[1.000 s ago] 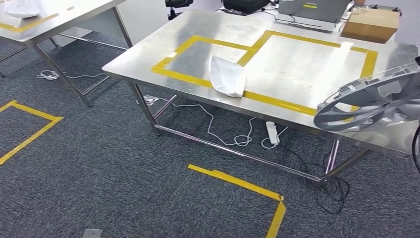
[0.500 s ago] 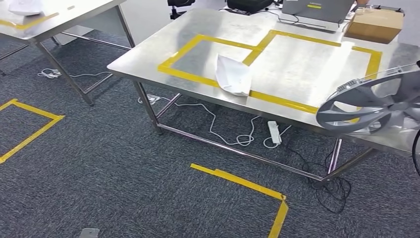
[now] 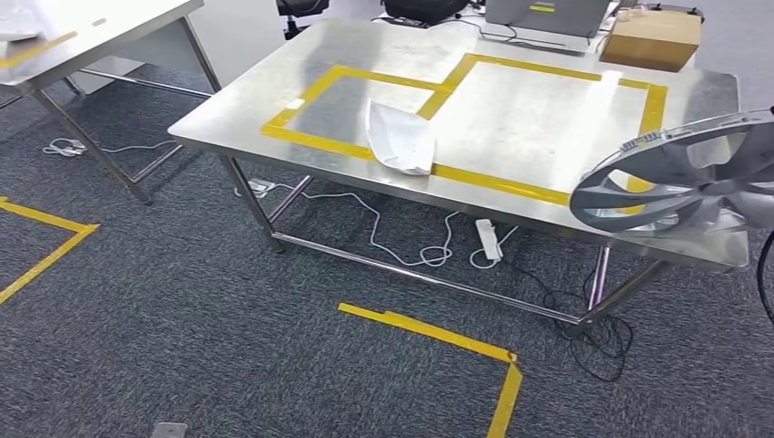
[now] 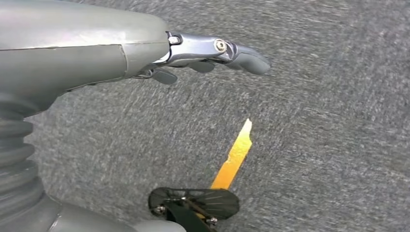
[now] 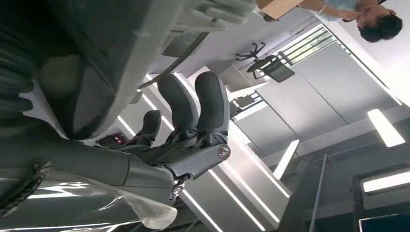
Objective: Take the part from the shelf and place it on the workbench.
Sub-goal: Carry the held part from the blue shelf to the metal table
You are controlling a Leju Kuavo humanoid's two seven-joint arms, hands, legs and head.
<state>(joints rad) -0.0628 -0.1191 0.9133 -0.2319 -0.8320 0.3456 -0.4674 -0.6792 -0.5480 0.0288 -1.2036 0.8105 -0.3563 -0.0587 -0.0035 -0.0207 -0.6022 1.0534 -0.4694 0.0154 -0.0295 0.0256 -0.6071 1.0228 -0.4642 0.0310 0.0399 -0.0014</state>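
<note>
Carrying the part (image 3: 680,187), a grey spoked ring like a fan wheel, I have it at the right of my head view, tilted, its rim overlapping the near right corner of the workbench (image 3: 538,100); whether it touches the steel top I cannot tell. In the right wrist view my right hand (image 5: 193,121) lies against the part's dark underside with its fingers (image 5: 212,99) curled up around it, gripping it. My left hand (image 4: 203,55) hangs over the grey carpet (image 3: 183,319), fingers apart and holding nothing. On the workbench, yellow tape (image 3: 438,169) marks two rectangles side by side, and a crumpled white bag (image 3: 398,139) lies across the near tape line, left of the part. At the far edge stand a cardboard box (image 3: 650,38) and a laptop (image 3: 546,20). Under the bench a white power strip (image 3: 487,239) and loose cables (image 3: 598,342) lie on the carpet, and a yellow taped corner (image 3: 475,351) marks the floor nearer to me. A second steel table (image 3: 100,27) stands far left.
</note>
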